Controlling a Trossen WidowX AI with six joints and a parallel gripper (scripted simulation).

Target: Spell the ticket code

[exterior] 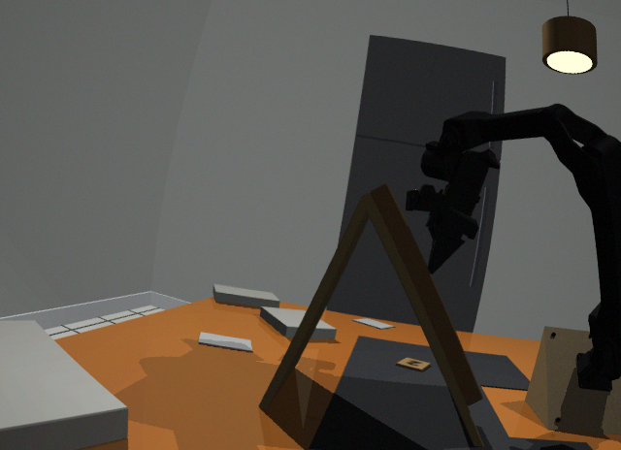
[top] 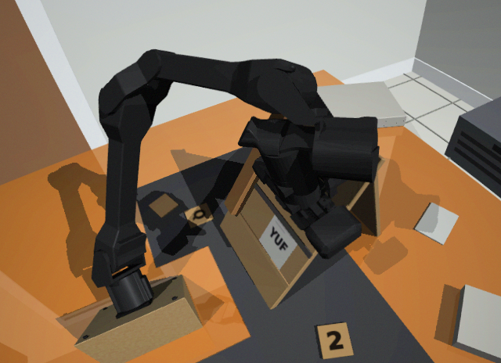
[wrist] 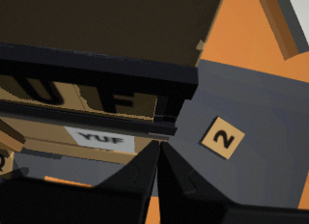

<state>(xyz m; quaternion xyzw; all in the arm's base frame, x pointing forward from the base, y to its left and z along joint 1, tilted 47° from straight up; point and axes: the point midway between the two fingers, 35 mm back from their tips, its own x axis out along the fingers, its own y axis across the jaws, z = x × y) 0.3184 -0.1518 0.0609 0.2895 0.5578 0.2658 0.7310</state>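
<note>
The ticket [top: 278,241] [wrist: 101,138] on the sloped board [top: 253,266] reads YUF. In the wrist view, a U tile [wrist: 41,93] and an F tile [wrist: 118,103] sit side by side in the rail [wrist: 164,129], F on the right. The rail's left part is out of the wrist view, and the arm hides most of the rail in the top view. My gripper [wrist: 158,147] [exterior: 432,271] is shut and empty, its tips in front of the board near the rail's right end. A Q tile [top: 199,214] [wrist: 4,167] and a 2 tile [top: 335,340] [exterior: 412,364] [wrist: 223,137] lie on the dark mat.
A brown block [top: 243,189] stands up at the board's left side. A plain tile [top: 163,205] lies left of the Q tile. A thin white pad [top: 437,223], a white block [top: 481,322] and a white slab [top: 360,102] lie on the counter around the board.
</note>
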